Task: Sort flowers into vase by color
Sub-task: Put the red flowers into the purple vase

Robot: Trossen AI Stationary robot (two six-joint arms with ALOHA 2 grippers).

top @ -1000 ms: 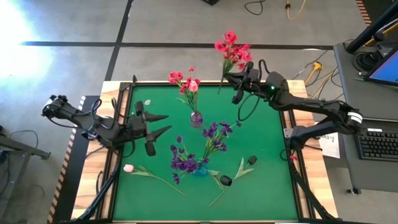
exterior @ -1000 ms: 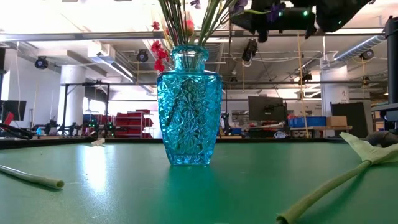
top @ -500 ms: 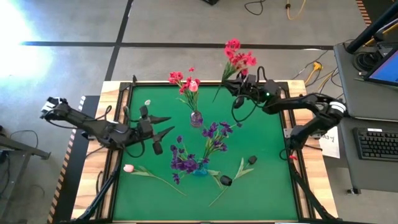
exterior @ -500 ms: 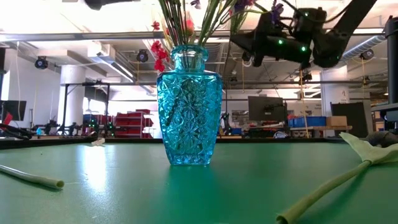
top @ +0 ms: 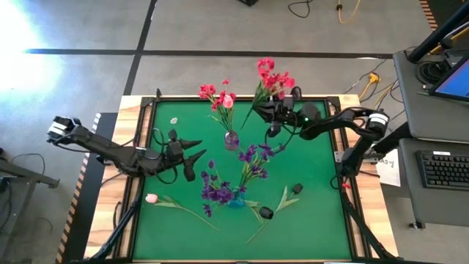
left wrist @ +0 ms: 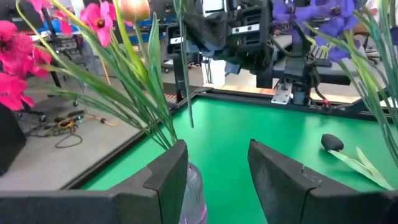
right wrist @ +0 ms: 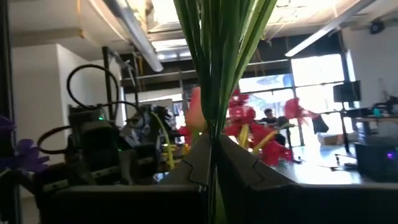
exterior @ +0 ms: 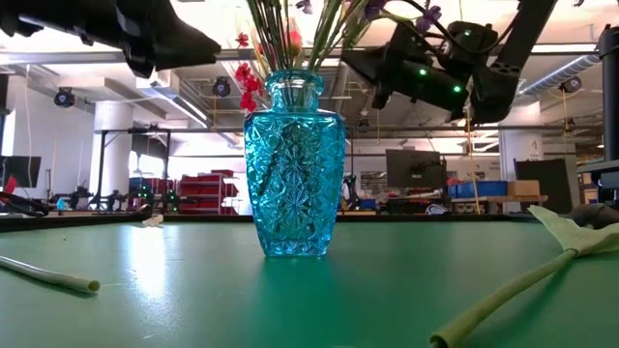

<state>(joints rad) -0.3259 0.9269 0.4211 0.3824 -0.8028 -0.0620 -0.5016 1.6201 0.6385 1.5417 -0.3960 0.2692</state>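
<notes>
The right gripper (top: 268, 108) swings its clamped red flowers (top: 271, 75) toward nine o'clock, nearing the small vase (top: 231, 139) (left gripper (top: 196, 147) gapes empty).

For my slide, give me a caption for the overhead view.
Right claw carries red flowers toward the small vase while the open left claw waits nearby.

The high view looks straight down on the whole tabletop (top: 315, 213); the low view faces the blue vase (exterior: 290, 164) closely, which both share.
</notes>
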